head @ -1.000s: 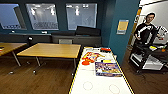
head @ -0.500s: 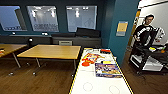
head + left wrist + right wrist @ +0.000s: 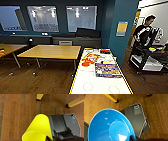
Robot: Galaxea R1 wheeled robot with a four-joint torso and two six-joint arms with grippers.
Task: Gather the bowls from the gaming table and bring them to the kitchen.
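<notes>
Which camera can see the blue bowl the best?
The right wrist view: the blue bowl looks big there, and you see right inside it, above the wooden floor. The left wrist view has the yellow bowl instead, and the head view looks over the gaming table.

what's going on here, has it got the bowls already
Yes, it looks that way. The left wrist view shows the yellow bowl carried above the wood floor, and the right wrist view shows the blue bowl likewise. In the head view the gaming table lies just ahead, with game boxes on it. A person stands at the right by a doorway.
</notes>
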